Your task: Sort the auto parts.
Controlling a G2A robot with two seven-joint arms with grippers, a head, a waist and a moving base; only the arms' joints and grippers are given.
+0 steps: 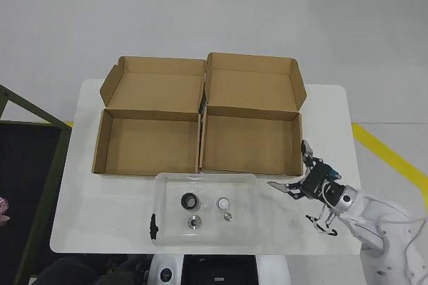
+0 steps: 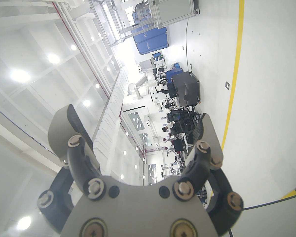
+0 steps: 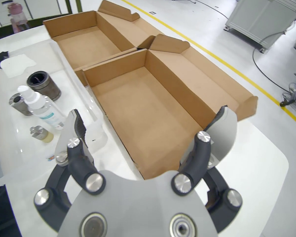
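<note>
A clear plastic bin at the table's front holds a black bearing sleeve, a small white spray bottle, a grey metal cylinder and a small metal fitting. My right gripper is open and holds nothing. It hangs just right of the bin, over the front corner of the right cardboard box. My left gripper is open, holds nothing and points up into the room.
A second open cardboard box stands left of the first, and both hold nothing. A black clip sits at the bin's left edge. A green cart stands left of the white table.
</note>
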